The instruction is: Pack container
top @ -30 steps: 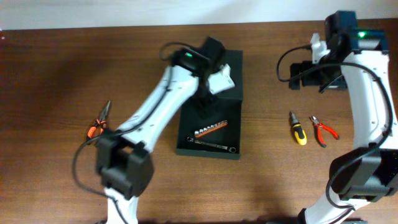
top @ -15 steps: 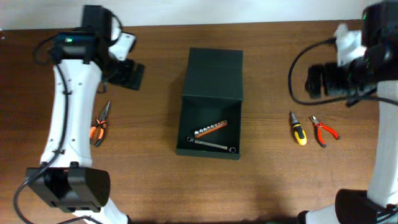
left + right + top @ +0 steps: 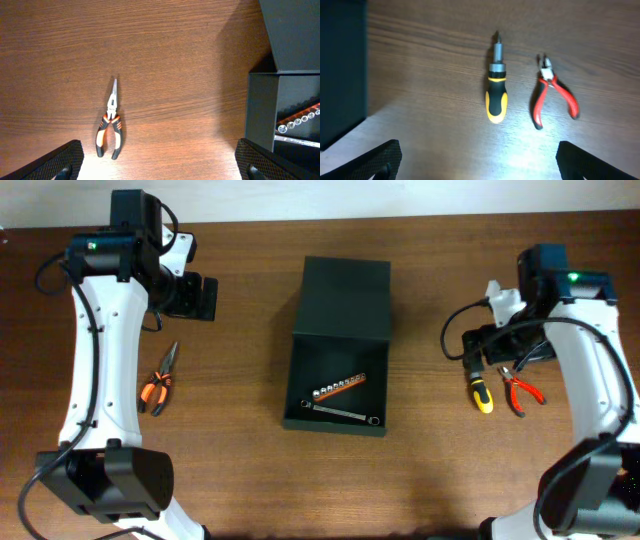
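The dark green-black container (image 3: pixel 340 310) lies open in the middle of the table, flap lid folded back; inside are an orange socket rail (image 3: pixel 338 387) and a wrench (image 3: pixel 345 415). It also shows in the left wrist view (image 3: pixel 260 110). Orange-handled needle-nose pliers (image 3: pixel 160 380) (image 3: pixel 110 127) lie to its left. A yellow-black screwdriver (image 3: pixel 479 387) (image 3: pixel 496 90) and red pliers (image 3: pixel 520 390) (image 3: pixel 554 92) lie to its right. My left gripper (image 3: pixel 200 298) (image 3: pixel 160 167) is open and empty, high above the needle-nose pliers. My right gripper (image 3: pixel 472 345) (image 3: pixel 477 162) is open and empty over the screwdriver.
The brown wooden table (image 3: pixel 420 470) carries only these tools and the container. A pale wall edge (image 3: pixel 300 200) runs along the back.
My left arm swung from over the container to the far left. My right arm moved down toward the screwdriver and red pliers. The container and tools have not moved.
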Available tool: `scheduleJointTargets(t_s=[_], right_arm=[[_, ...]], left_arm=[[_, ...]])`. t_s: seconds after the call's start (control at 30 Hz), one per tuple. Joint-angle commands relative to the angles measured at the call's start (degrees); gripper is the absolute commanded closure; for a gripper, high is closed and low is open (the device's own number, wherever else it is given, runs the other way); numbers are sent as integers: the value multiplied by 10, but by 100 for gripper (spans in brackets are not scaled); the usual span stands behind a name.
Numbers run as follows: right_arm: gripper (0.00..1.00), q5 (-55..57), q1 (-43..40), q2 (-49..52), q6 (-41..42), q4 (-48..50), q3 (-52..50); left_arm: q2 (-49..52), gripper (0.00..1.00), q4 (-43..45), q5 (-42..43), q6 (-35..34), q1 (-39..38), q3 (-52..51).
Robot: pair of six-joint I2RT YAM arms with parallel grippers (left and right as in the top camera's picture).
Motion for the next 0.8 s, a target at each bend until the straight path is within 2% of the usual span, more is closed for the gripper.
scheduleJointTargets(t_s=[0.0,0.5,0.77], right_arm=[[1,3,-4,10,-10,32,-47],[1,3,-4,27,-10,196,-182],[1,4,-8,67,-10,225,-194]], left_arm=[[-9,1,-4,7,-9,1,2],[-9,1,-10,7,-9,1,2],[-9,1,-14,7,-9,1,2]])
